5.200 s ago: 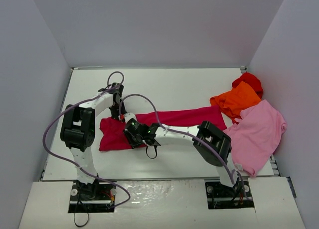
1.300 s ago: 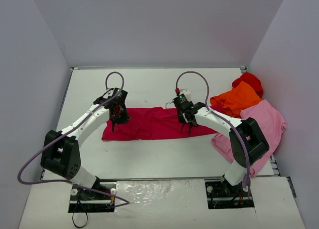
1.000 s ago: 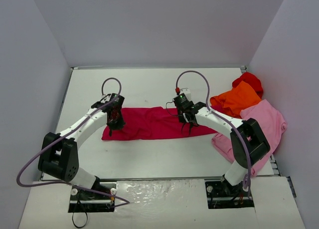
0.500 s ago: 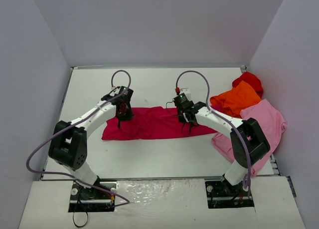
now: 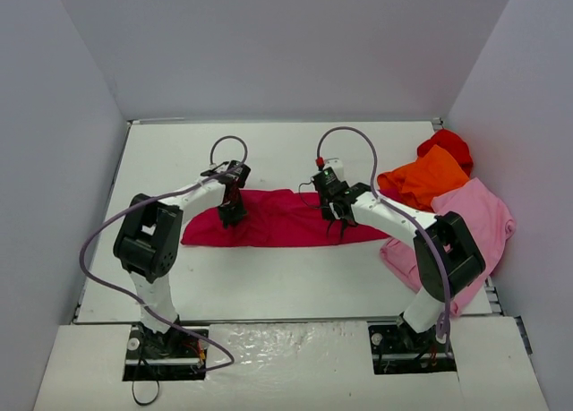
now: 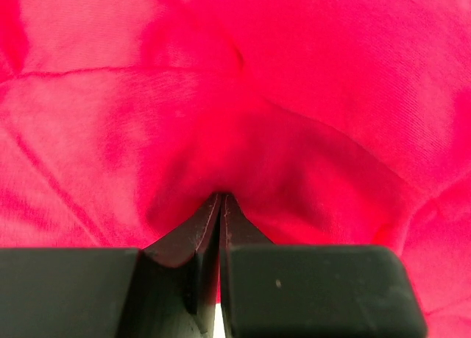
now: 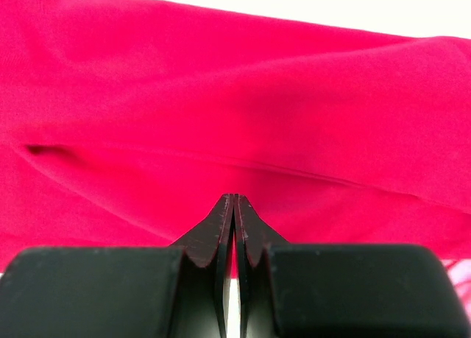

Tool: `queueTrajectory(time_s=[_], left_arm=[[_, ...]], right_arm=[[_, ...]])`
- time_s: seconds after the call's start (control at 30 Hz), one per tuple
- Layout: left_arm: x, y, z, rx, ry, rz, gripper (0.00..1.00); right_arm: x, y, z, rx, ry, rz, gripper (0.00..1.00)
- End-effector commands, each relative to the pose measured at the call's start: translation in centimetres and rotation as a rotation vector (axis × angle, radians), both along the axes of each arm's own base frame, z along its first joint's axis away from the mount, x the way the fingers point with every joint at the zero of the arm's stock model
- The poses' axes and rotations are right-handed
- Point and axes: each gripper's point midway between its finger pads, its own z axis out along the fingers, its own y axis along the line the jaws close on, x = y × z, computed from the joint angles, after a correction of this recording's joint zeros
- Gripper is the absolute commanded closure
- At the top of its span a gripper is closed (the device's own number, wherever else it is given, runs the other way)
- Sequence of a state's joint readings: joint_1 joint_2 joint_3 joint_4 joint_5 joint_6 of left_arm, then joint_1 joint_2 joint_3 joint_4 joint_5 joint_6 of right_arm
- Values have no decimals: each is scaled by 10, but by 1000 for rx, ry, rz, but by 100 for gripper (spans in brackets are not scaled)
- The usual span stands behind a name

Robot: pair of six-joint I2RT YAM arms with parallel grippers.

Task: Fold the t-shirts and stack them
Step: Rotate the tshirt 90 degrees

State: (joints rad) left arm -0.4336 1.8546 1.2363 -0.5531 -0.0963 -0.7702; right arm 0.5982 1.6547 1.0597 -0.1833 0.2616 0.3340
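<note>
The crimson t-shirt (image 5: 279, 219) lies as a long band across the middle of the table. My left gripper (image 5: 231, 216) is over its left part, shut, with cloth puckered up at the fingertips (image 6: 221, 197); crimson cloth (image 6: 309, 95) fills the left wrist view. My right gripper (image 5: 338, 225) is over the band's right part, shut, its tips pressed into a fold of the cloth (image 7: 221, 95), with red showing between the fingers (image 7: 233, 199). The orange shirt (image 5: 425, 180), bright red shirt (image 5: 448, 146) and light pink shirt (image 5: 466, 236) lie bunched at the right.
The white table (image 5: 269, 151) has grey walls close on the left, back and right. The pile of three shirts takes up the right edge. Purple cables loop above both arms.
My left gripper has moved right along the crimson shirt, pulling the left end's upper edge inward. The right gripper has stayed in place over the last second.
</note>
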Motion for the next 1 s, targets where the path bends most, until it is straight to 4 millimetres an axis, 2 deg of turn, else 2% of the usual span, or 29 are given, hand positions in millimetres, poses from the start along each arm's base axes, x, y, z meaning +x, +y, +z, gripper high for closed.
queueTrajectory(time_s=[0.0, 0.13, 0.27, 0.37, 0.47, 0.6, 0.67, 0.8, 0.9, 0.97], left_arm=[[23, 49, 3, 145, 4, 68, 100], [55, 90, 22, 176, -24, 130, 100], [83, 123, 44, 216, -38, 149, 100], [114, 134, 59, 205, -83, 134, 100], [135, 145, 76, 223, -111, 135, 100], [153, 152, 94, 248, -127, 121, 100], [156, 155, 98, 262, -134, 119, 100], [159, 157, 105, 258, -148, 118, 100], [156, 155, 119, 222, -164, 115, 100], [151, 147, 136, 170, -183, 95, 100]], right_arm=[[7, -19, 10, -55, -53, -48, 100], [8, -31, 0, -108, -34, -67, 100], [4, -32, -27, -140, 35, -46, 100], [4, -16, -40, -86, 60, 6, 100], [5, -2, -51, -31, 63, 50, 100], [-1, 5, -82, -17, 133, 49, 100], [-11, 13, -92, -1, 169, 62, 100], [-43, 35, -98, -9, 205, 117, 100], [-77, 57, -100, -37, 224, 188, 100], [-107, 74, -104, -19, 261, 227, 100]])
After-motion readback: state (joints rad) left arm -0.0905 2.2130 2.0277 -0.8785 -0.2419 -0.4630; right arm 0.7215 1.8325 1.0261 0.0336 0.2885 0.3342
